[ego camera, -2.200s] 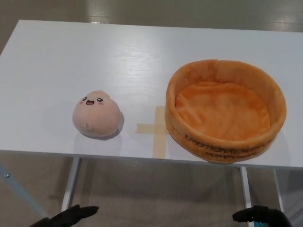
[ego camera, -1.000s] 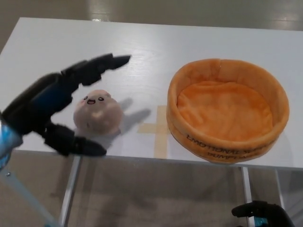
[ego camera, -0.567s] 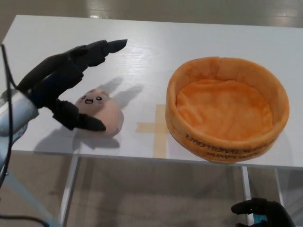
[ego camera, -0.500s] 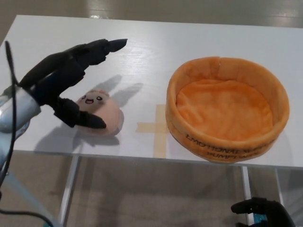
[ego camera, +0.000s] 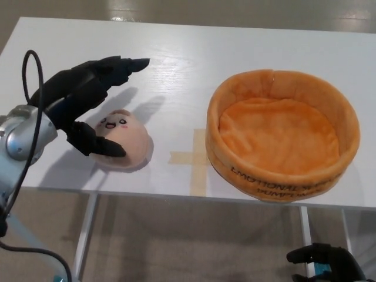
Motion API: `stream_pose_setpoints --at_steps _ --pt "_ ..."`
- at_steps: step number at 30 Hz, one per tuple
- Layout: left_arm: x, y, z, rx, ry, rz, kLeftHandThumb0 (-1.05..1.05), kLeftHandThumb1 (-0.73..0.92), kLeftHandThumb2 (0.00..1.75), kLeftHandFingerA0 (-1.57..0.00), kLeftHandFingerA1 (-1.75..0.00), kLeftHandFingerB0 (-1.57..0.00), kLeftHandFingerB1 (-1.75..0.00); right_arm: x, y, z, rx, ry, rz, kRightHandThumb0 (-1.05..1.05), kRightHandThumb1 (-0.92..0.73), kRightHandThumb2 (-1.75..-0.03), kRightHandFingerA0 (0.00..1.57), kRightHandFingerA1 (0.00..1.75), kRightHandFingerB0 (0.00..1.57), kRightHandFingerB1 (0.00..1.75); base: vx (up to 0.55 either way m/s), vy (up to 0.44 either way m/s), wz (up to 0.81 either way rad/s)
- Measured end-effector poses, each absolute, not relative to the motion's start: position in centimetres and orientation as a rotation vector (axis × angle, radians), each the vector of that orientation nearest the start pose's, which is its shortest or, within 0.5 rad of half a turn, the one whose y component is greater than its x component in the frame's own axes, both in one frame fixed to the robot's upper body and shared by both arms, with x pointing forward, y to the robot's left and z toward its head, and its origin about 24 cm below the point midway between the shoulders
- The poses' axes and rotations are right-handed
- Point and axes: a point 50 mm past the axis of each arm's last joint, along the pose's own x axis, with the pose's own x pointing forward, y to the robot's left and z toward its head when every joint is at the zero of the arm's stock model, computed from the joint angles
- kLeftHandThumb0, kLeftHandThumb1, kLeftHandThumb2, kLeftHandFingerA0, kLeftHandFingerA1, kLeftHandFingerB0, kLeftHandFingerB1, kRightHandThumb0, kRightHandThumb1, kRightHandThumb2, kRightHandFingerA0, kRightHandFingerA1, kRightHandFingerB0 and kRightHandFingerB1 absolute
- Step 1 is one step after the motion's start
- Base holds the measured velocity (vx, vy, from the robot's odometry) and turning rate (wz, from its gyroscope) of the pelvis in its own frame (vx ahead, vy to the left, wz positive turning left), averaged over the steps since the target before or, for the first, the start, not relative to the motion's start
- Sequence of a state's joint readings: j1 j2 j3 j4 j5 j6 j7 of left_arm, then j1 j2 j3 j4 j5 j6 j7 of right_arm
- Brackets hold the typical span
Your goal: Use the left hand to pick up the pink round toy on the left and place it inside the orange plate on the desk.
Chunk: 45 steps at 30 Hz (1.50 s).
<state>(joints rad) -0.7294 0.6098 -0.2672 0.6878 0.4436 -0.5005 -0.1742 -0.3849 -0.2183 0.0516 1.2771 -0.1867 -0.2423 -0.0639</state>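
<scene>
While we have only the head view, it covers most of the white desk point(ego camera: 176, 64). Pink round toy point(ego camera: 124, 140) lies near the front edge, at about 9 o'clock from the orange plate point(ego camera: 282, 135), well apart from it, face side up. Tan tape cross point(ego camera: 197, 160) sits between the two, its right arm against the plate's wall.

Left hand point(ego camera: 79, 100) is spread wide and holds nothing. We see it at roughly 10 o'clock from the toy, over the toy's left side. Two fingers point(ego camera: 126, 64) reach out past the toy toward 2 o'clock, clear of it. Thumb point(ego camera: 97, 145) crosses the toy's front left; we cannot tell whether it touches.

Right hand point(ego camera: 323, 261) shows at 5 o'clock in the frame, below desk level, fingers partly curled, holding nothing we can see. We cannot tell how far closed it is.

Plate is empty, with black lettering on its front wall.
</scene>
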Motion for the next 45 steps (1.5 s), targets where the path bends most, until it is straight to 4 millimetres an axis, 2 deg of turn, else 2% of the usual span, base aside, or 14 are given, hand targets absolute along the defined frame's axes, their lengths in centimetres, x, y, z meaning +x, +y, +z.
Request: stream_pose_setpoints --at_steps 19,20,26,27,28,29,34,35,36,37,38,39,41,45 --pt "36.3 19.5 13.6 1.18 -0.301 -0.454 -0.41 0.3 0.62 0.0 -0.01 -0.07 -0.2 24.8 -21.2 -9.2 -0.436 0.652 0.032 -0.15 -0.56 -0.56 0.63 0.85 0.66 0.76 0.0 0.0 0.0" --pt "36.3 19.5 13.5 1.179 -0.299 -0.458 -0.41 0.3 0.65 0.0 -0.07 -0.07 -0.24 24.8 -21.2 -9.2 -0.436 0.652 0.032 -0.15 -0.56 -0.56 0.63 0.84 0.66 0.76 0.0 0.0 0.0" --pt "36.3 19.1 13.3 1.166 -0.294 -0.479 -0.38 0.28 0.64 0.0 -0.1 -0.09 -0.26 24.8 -21.2 -9.2 -0.436 0.652 0.033 -0.14 -0.57 -0.57 0.62 0.84 0.66 0.76 0.0 0.0 0.0" --pt "36.3 19.0 13.2 1.163 -0.293 -0.483 -0.33 0.41 0.53 0.0 -0.17 -0.04 -0.25 24.9 -21.2 -9.2 -0.436 0.652 0.033 -0.14 -0.57 -0.57 0.62 0.84 0.65 0.77 0.0 0.0 0.0" --pt "36.3 18.9 13.2 1.16 -0.293 -0.486 -0.33 0.41 0.53 0.0 -0.17 -0.04 -0.25 24.9 -21.2 -9.2 -0.436 0.652 0.033 -0.14 -0.57 -0.57 0.62 0.84 0.65 0.77 0.0 0.0 0.0" --pt "36.3 18.8 13.2 1.159 -0.29 -0.491 -0.33 0.37 0.64 -0.01 -0.18 -0.05 -0.28 24.9 -21.2 -9.2 -0.436 0.652 0.033 -0.14 -0.57 -0.57 0.6 0.84 0.64 0.77 0.0 0.0 0.0" --pt "36.3 18.8 12.9 1.162 -0.251 -0.53 -0.31 0.38 0.6 -0.08 -0.18 -0.07 -0.28 24.9 -21.2 -9.2 -0.43 0.651 0.029 -0.15 -0.56 -0.56 0.62 0.86 0.66 0.78 0.0 0.0 0.0" --pt "36.3 18.7 12.8 1.164 -0.24 -0.541 -0.35 0.41 0.57 -0.07 -0.24 -0.09 -0.27 24.9 -21.2 -9.2 -0.43 0.651 0.028 -0.15 -0.57 -0.56 0.62 0.85 0.66 0.78 0.0 0.0 0.0" --pt "36.3 18.7 12.7 1.168 -0.227 -0.553 -0.29 0.26 0.69 0.0 -0.4 -0.01 -0.4 24.9 -21.2 -9.2 -0.43 0.65 0.028 -0.14 -0.56 -0.56 0.63 0.88 0.65 0.78 0.0 0.0 0.0" --pt "36.3 18.7 12.6 1.17 -0.217 -0.562 -0.29 0.26 0.69 0.0 -0.4 -0.01 -0.4 24.9 -21.2 -9.2 -0.429 0.65 0.028 -0.14 -0.56 -0.56 0.63 0.88 0.65 0.78 0.0 0.0 0.0" --pt "36.2 18.7 12.5 1.172 -0.208 -0.569 -0.22 0.3 0.83 0.0 -0.47 0.0 -0.48 24.9 -21.2 -9.2 -0.429 0.649 0.027 -0.14 -0.56 -0.56 0.63 0.87 0.65 0.78 0.0 0.0 0.0" --pt "36.2 18.7 12.5 1.174 -0.202 -0.574 -0.38 0.38 0.58 -0.24 -0.35 -0.1 -0.32 25.0 -21.2 -9.1 -0.428 0.649 0.027 -0.15 -0.56 -0.56 0.61 0.85 0.66 0.78 0.0 0.0 0.0" --pt "36.2 18.7 12.2 1.181 -0.171 -0.596 -0.38 0.38 0.58 -0.24 -0.35 -0.1 -0.32 25.0 -21.3 -9.1 -0.424 0.649 0.024 -0.15 -0.56 -0.56 0.61 0.85 0.66 0.78 0.0 0.0 0.0" --pt "36.2 18.7 11.8 1.187 -0.129 -0.622 -0.39 0.39 0.59 -0.34 -0.4 -0.15 -0.34 25.0 -21.3 -9.1 -0.424 0.648 0.024 -0.14 -0.56 -0.56 0.62 0.86 0.66 0.79 0.0 0.0 0.0"
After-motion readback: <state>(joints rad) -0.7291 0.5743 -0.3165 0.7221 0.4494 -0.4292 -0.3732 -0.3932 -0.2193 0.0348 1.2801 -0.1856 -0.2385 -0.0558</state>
